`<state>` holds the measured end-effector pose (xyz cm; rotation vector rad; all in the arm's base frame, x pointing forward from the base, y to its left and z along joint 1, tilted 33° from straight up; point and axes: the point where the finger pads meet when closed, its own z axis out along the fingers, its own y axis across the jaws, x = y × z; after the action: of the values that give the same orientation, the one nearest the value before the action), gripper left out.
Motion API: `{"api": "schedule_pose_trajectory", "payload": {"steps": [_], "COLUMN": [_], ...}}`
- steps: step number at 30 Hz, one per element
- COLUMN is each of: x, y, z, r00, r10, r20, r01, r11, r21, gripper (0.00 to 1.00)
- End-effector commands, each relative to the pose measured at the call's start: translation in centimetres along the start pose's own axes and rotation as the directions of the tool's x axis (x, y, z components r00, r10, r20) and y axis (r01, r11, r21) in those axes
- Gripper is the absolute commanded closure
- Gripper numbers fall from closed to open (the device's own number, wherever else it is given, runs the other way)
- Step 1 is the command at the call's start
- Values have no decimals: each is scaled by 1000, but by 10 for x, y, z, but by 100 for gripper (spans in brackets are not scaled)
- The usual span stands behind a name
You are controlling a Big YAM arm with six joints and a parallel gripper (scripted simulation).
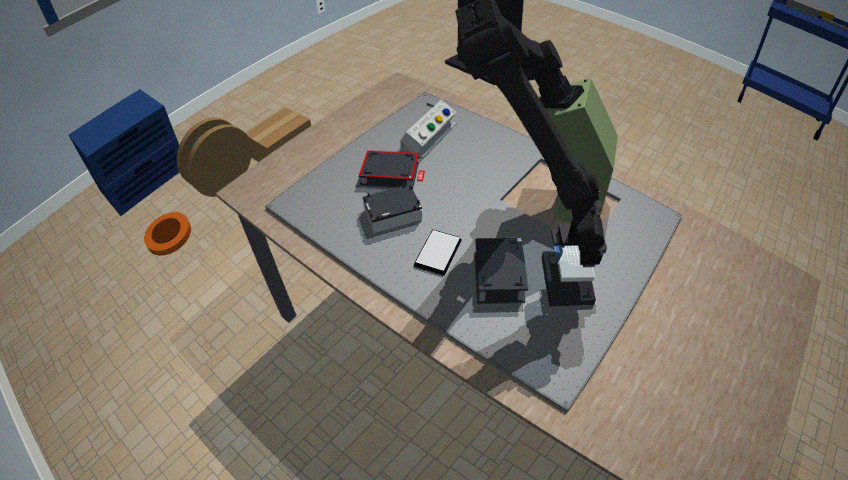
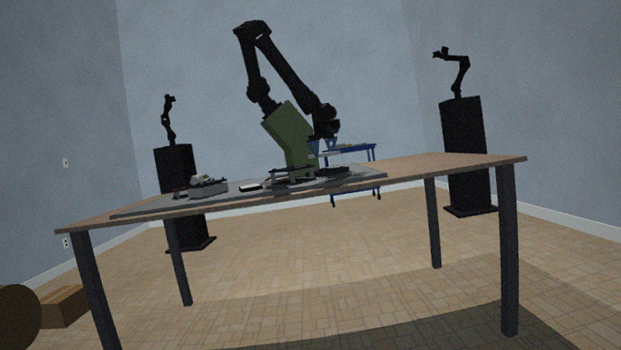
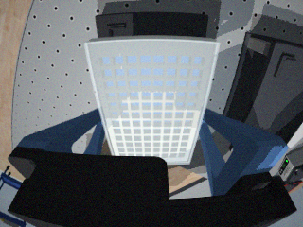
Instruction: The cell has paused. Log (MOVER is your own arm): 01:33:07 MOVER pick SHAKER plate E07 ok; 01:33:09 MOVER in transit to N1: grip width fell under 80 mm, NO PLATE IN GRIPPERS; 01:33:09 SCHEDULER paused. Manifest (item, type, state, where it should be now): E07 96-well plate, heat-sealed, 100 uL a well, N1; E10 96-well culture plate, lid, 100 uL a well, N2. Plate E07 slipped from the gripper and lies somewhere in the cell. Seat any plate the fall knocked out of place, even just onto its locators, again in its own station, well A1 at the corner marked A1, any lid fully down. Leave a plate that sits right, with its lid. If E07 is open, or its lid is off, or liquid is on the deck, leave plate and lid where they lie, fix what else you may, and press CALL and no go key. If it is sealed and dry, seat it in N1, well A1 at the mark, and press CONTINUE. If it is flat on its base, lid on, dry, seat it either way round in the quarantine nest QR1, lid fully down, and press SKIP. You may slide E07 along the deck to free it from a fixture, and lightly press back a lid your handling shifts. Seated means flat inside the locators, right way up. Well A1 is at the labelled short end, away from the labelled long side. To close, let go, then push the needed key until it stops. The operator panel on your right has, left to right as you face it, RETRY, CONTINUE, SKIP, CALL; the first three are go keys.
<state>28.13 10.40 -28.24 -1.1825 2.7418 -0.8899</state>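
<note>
Gripper (image 3: 153,129) clamped across the long sides of a white 96-well plate (image 3: 151,97), held level above a dark nest (image 1: 568,286) at about 4 o'clock on the deck (image 1: 333,196), probably lining up to seat it. Plate sticks out toward 12 o'clock from the blue fingers in the wrist view. A second white plate (image 1: 438,251) lies flat on the deck, well apart toward 9 o'clock.

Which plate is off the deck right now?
The white gridded plate clamped in the gripper, above the right-hand nest. The other white plate lies flat on the deck.
</note>
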Motion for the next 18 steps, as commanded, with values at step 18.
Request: {"api": "schedule_pose_trajectory", "payload": {"steps": [18], "x": [-4], "y": [-3], "z": [20], "r00": [1000], "r10": [-1], "r20": [11], "r01": [1], "r11": [1000], "r21": [3], "gripper": [100]}}
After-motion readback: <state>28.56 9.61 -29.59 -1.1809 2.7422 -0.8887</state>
